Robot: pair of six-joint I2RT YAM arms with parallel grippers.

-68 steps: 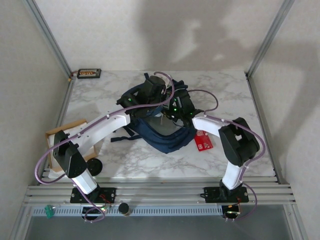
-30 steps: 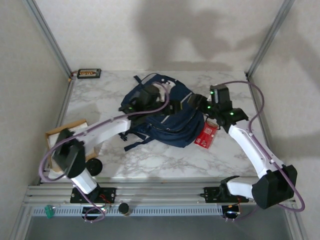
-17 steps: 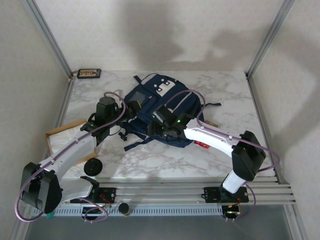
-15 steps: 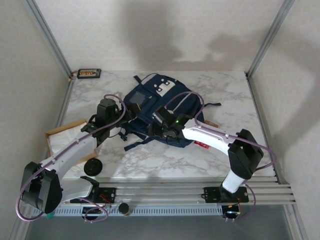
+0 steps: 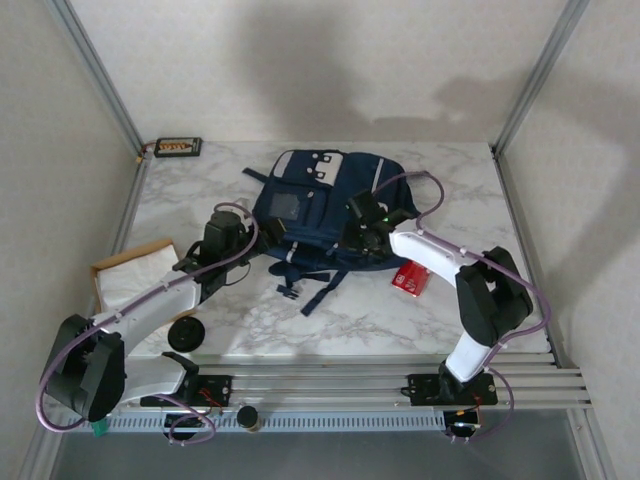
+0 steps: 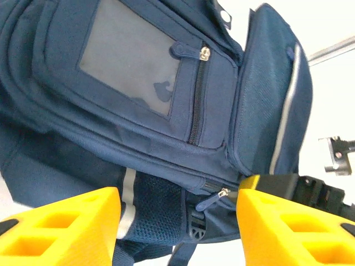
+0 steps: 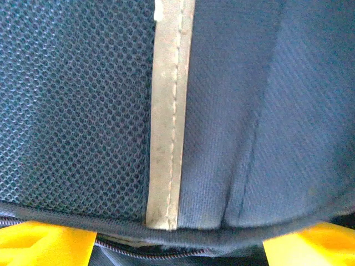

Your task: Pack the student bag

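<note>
The student bag (image 5: 315, 205), a navy backpack with pale stripes and white patches, lies flat in the middle of the table with its straps trailing toward me. My left gripper (image 5: 264, 232) is open at the bag's left edge. In the left wrist view it (image 6: 178, 195) has the mesh side pocket and a zipper pull (image 6: 213, 200) between its yellow fingers. My right gripper (image 5: 355, 237) presses into the bag's right side. Its jaws (image 7: 180, 239) stand wide, with the bag (image 7: 222, 111) and a zipped seam spanning the gap close to the camera.
A red packet (image 5: 410, 280) lies on the table just right of the bag, under the right forearm. A cardboard box (image 5: 135, 278) holding white paper sits at the left edge, with a black roll (image 5: 187, 333) in front of it. A small tray (image 5: 178, 147) is at the back left corner.
The bag has swung round and now lies straight with its front pocket up. The right gripper has moved to the bag's right side. The left gripper has moved to the left edge.
</note>
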